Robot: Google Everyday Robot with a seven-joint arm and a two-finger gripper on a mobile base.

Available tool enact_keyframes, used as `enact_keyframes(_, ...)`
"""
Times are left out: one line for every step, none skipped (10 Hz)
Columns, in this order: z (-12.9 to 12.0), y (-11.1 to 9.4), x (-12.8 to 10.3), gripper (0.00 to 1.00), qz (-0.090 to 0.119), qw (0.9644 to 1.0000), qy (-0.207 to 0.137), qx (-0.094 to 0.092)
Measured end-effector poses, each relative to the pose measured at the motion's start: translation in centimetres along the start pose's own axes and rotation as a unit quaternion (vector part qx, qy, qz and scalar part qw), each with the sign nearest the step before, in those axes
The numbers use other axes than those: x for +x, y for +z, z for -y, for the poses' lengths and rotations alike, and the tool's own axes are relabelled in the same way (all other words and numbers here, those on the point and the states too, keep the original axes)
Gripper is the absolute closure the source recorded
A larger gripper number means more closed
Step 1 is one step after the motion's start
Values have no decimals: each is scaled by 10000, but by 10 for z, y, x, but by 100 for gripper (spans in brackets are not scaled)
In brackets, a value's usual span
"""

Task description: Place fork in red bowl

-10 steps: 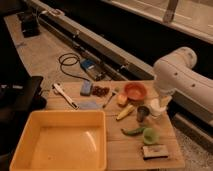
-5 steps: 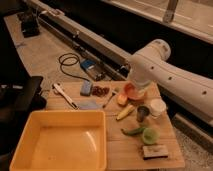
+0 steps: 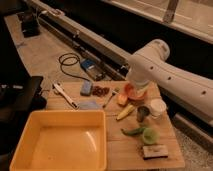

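Lying flat on the wooden table [image 3: 125, 159] a little below the middle of the frame, the fork [image 3: 111, 98] is not yet gripped. Its slim grey length runs on a diagonal, from lower left up to upper right. The upper end points toward the red bowl [image 3: 131, 93], which sits just to its right with a small orange piece [image 3: 121, 99] between them.

The gripper [image 3: 135, 89] hangs at the end of the white arm [image 3: 165, 75], high over the bowl and partly hiding it. Its fingers are spread apart and appear to hold nothing. From the gripper, then, the fork lies to the left and slightly lower in the frame, close by. You will want to shift left and turn the wrist so the jaws close across that diagonal handle, not along it.

Mind the neighbours. A cluster of dark red bits [image 3: 101, 91] is just left of the fork's upper half, with a blue block [image 3: 86, 88] beyond. A pale blue pad [image 3: 89, 105] lies near the fork's lower end. The white-handled tool [image 3: 65, 95] is farther left, and the yellow tub [image 3: 65, 113] fills the lower left.
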Motion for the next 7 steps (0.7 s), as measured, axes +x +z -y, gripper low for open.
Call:
enact_keyframes(13, 5, -6, 35, 57, 9999, -105, 85)
enact_keyframes(30, 13, -14, 35, 107, 9996, -231, 152)
enact_keyframes(47, 20, -26, 35, 139, 9990, -365, 206)
enact_keyframes(63, 27, -44, 35, 160, 9982, -529, 243)
enact_keyframes(76, 36, -62, 35, 194, 9972, -676, 265)
enact_keyframes(92, 49, -84, 35, 282, 9955, -851, 297)
enact_keyframes(100, 60, -95, 35, 369, 9943, -946, 313)
